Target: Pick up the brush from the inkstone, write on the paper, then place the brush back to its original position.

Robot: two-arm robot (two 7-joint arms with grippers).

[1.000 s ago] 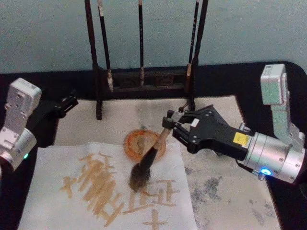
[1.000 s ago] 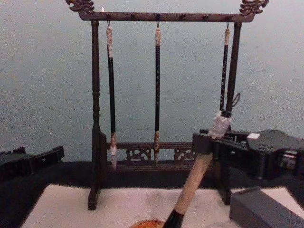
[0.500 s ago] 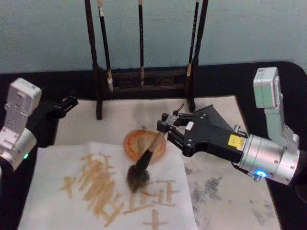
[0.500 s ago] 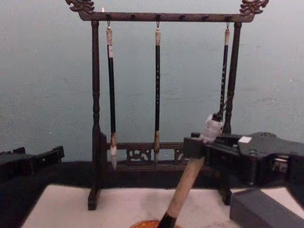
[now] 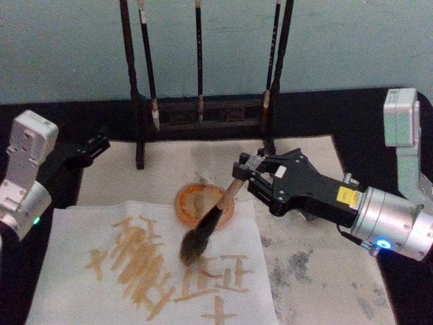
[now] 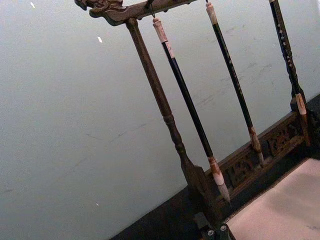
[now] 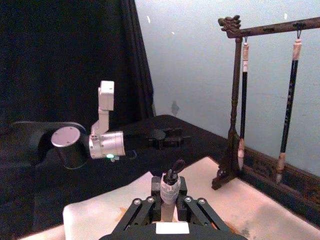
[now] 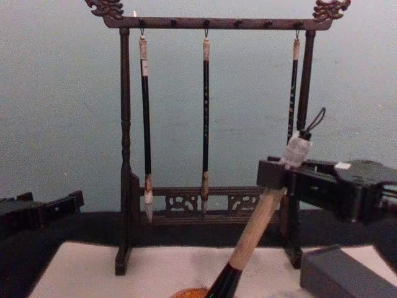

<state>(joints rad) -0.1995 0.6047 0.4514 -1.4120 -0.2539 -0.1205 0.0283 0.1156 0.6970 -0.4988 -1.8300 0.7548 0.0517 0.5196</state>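
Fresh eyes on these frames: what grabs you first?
The right claw gripping the brush by its upper handle, tilted, bristles down on the paper at centre. Next, the tan strokes across the sheet, and the wooden rack with three thin brushes hanging at the back. The left claw sits idle at the left edge.

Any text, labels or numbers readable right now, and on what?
No text reads clearly.
Yellow label on the right gripper holding the brush: too small.
Tan strokes on the paper: character-like, illegible.
Pale marks on a hanging thin brush: too small.
Left gripper, parked at left: plain black.
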